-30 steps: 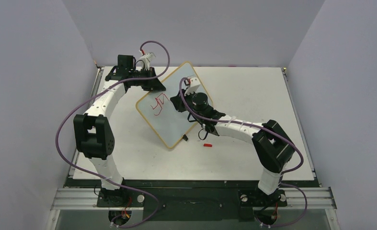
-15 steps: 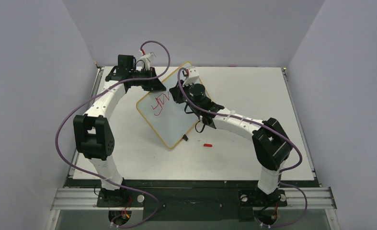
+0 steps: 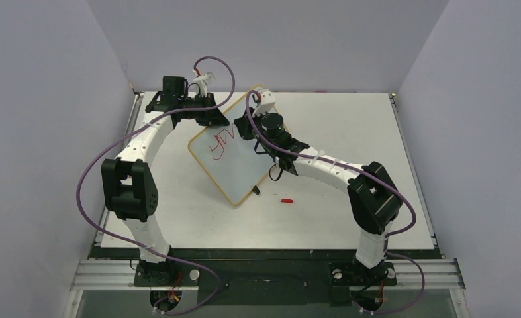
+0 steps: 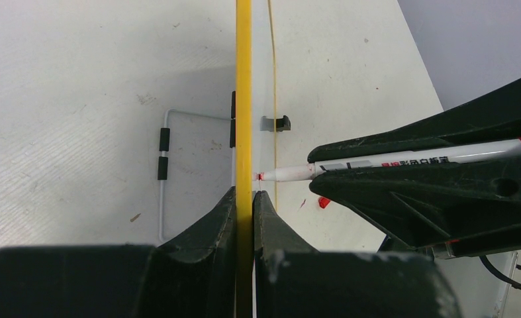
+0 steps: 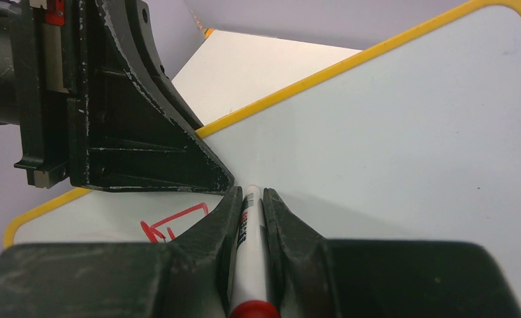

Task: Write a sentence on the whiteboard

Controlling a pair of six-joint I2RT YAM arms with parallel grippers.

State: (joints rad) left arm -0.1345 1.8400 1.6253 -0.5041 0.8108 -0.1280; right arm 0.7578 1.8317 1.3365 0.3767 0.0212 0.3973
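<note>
The whiteboard [image 3: 241, 165], white with a thin yellow frame, stands tilted on the table. My left gripper [image 3: 219, 120] is shut on its far left edge; in the left wrist view the yellow frame [image 4: 243, 99] runs between the closed fingers [image 4: 244, 199]. My right gripper [image 3: 244, 129] is shut on a white marker [image 5: 251, 245] with a red end, its tip [image 4: 261, 176] at the board face. Only a few red strokes of the sentence [image 3: 219, 140] show, also in the right wrist view [image 5: 175, 222]. They are not readable as words.
A small red marker cap [image 3: 286, 200] lies on the table right of the board's near corner. A black clip [image 3: 255, 191] sits at the board's near edge. A wire stand [image 4: 165, 165] lies behind the board. Grey walls enclose the table on three sides.
My right gripper has moved with the marker up the board toward its far left part, next to the left gripper. The red strokes have changed shape. The left arm has stayed put.
</note>
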